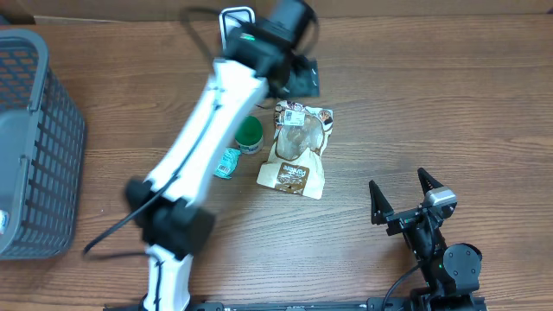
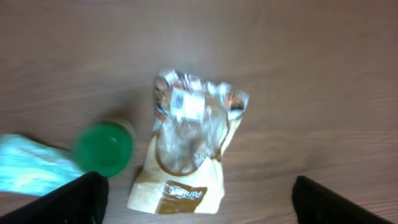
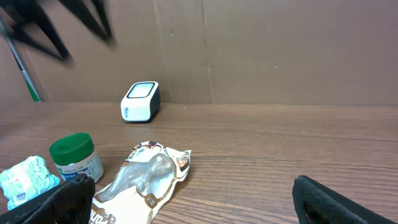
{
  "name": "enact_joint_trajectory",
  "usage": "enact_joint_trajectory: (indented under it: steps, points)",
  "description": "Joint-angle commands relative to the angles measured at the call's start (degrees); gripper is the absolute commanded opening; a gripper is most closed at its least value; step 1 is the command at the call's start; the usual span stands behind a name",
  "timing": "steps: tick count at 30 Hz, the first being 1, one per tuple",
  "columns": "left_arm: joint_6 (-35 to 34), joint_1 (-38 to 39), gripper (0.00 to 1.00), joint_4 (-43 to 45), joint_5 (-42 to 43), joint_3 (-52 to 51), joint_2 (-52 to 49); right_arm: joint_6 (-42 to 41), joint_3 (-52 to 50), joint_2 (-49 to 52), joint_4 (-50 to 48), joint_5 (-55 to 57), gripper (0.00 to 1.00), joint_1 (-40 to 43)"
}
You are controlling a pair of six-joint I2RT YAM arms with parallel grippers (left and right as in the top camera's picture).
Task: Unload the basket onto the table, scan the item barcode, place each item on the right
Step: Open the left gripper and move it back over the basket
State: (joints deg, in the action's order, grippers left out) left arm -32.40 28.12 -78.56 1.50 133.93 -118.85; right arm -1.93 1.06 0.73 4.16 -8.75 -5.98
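The item is a brown and white treat pouch point(image 1: 294, 151) with a clear window, lying flat on the wooden table; it also shows as the pouch point(image 2: 186, 149) under my left wrist and the pouch point(image 3: 146, 180) from the right wrist. The white barcode scanner point(image 1: 238, 22) stands at the far edge, the same scanner point(image 3: 140, 101) in the right wrist view. My left gripper point(image 1: 301, 79) hovers above the pouch's top end; in its own view the left gripper point(image 2: 199, 185) is open, with nothing between its fingers. My right gripper point(image 1: 404, 200) rests open at the front right, the right gripper point(image 3: 189, 186) empty.
A green-lidded jar point(image 1: 250, 132) and a teal packet point(image 1: 228, 161) lie just left of the pouch. A grey mesh basket point(image 1: 34, 147) fills the left edge. A cardboard wall point(image 3: 261, 50) stands behind the scanner.
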Motion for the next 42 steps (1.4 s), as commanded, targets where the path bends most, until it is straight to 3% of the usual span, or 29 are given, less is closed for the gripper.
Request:
enact_joint_trajectory:
  steps: [1,6,12,20,31,35,42]
  points:
    - [8.2,-6.0,1.0,-2.1,-0.9,4.2,11.1,-0.5,-0.6,-0.6,-0.2,-0.3,1.0,0.3]
    - [9.5,-18.4,1.0,-6.4,-0.9,4.2,18.9,-0.5,-0.6,-0.6,-0.2,-0.3,1.0,0.3]
    - [9.5,-39.8,1.0,-11.2,-0.8,4.2,22.8,-0.5,-0.6,-0.6,-0.2,-0.3,1.0,0.3]
    - [4.9,-61.7,0.85,-11.5,-1.3,3.8,18.9,-0.5,-0.6,-0.6,-0.2,-0.3,1.0,0.3]
    - [4.0,-72.5,0.8,-18.2,-12.5,3.7,5.2,-0.5,-0.6,-0.6,-0.2,-0.3,1.0,0.3]
    - [5.2,-74.5,0.75,-18.2,-15.5,1.9,1.0,-0.5,-0.6,-0.6,-0.2,-0.3,1.0,0.3]
    - [4.9,-75.8,0.74,-14.7,-17.2,-6.2,-1.1,-0.5,-0.6,-0.6,-0.2,-0.3,1.0,0.3]
